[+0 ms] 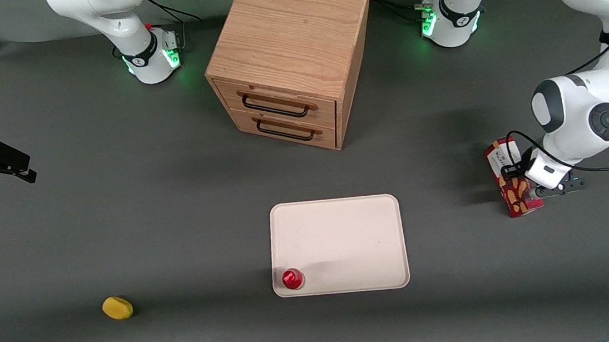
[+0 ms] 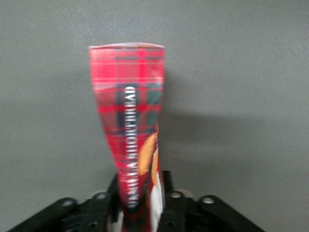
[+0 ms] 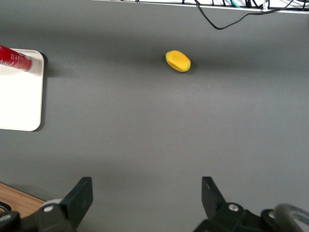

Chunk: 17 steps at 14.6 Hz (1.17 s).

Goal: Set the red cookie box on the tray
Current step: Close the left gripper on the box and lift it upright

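1. The gripper (image 1: pixel 526 178) sits low at the working arm's end of the table, clamped on the red cookie box (image 1: pixel 512 184).
2. From the wrist camera, the red cookie box (image 2: pixel 133 145) stands between the black fingers (image 2: pixel 166 203), pinched on its broad faces, tartan edge showing.
3. The tray (image 1: pixel 338 235) lies well apart from the box, nearer the table's middle, in front of the wooden drawer cabinet (image 1: pixel 288 55).
4. A small round red object (image 1: pixel 292 279) sits on a tray corner nearest the front camera.
5. A yellow object (image 1: pixel 117 308) lies toward the parked arm's end.
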Available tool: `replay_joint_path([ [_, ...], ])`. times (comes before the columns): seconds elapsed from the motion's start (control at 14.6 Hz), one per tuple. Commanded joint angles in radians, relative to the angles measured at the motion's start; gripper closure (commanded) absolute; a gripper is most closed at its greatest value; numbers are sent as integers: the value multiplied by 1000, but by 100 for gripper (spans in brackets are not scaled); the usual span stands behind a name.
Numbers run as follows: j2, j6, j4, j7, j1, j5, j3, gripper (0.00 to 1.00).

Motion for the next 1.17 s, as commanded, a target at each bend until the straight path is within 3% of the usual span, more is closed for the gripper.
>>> replay_joint_path([
  [0.0, -9, 3, 5, 15, -3, -20, 1, 100],
  [0.14, -23, -46, 40, 4, -14, -21, 1, 100],
  [0.27, -47, -200, 124, -7, -19, -21, -2, 100],
  [0.48, -75, -498, 321, -51, -34, -20, -25, 100],
  [0.69, -69, -691, 518, -140, -69, -18, -49, 100],
  [0.89, -46, -790, 672, -262, -138, -15, -63, 100],
  [1.1, 0, -778, 721, -432, -227, -15, -63, 100],
])
